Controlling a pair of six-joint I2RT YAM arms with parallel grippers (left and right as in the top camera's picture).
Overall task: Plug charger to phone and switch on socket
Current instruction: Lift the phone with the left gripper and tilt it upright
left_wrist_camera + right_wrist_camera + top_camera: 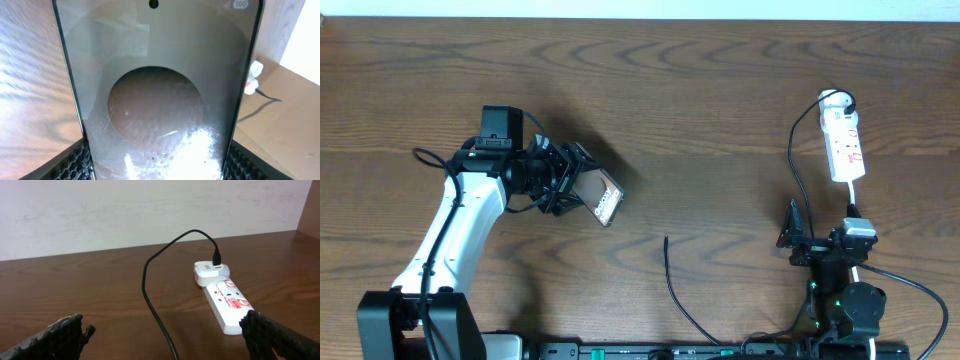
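We are clamping the phone (604, 198) in the left gripper (580, 187), lifted left of centre. The right gripper (164, 325) is hanging open near the front-right corner. Next, we are planning to take the charger (670, 272) tip at front-centre, which needs fine alignment.

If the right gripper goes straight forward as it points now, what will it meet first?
Probably the charger cable, lying straight ahead of the right gripper, jaws open; the socket sits farther, slightly right. Depth is unclear.
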